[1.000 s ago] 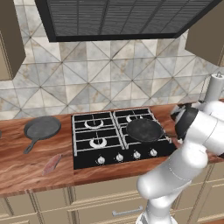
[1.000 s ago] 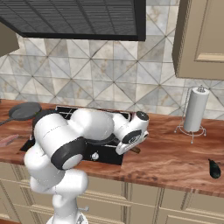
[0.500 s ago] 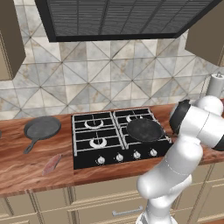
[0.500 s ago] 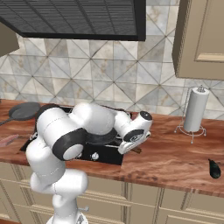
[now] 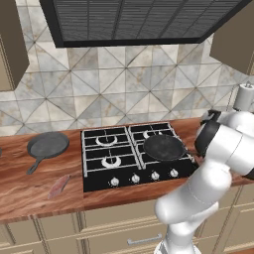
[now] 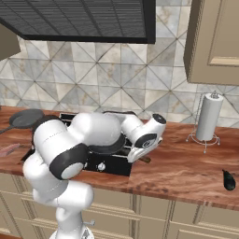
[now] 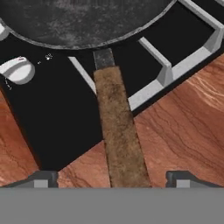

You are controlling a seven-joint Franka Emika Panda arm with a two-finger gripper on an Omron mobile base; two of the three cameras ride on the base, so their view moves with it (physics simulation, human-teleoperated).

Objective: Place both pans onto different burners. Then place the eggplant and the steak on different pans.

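The darker pan [image 5: 164, 147] sits on the front right burner of the black cooktop [image 5: 97, 185]. Its long brown handle [image 7: 118, 140] runs out over the wooden counter. My gripper [image 7: 111, 177] is open, one fingertip on each side of that handle and neither touching it; it also shows beside the stove [image 6: 138, 156]. The grey pan [image 5: 48, 145] rests on the counter left of the cooktop. In front of it lies the reddish steak [image 5: 58, 185]. The dark eggplant [image 6: 228, 179] lies far right on the counter.
The other burners [image 5: 107, 141] carry nothing on their grates. A paper towel holder [image 6: 207, 117] stands at the back right of the counter. A silver knob [image 7: 17, 70] lies close to the pan's rim. A range hood hangs above the stove.
The jaws have opened and let go of the darker pan's handle; that pan stays on the front right burner. The hand has shifted slightly.
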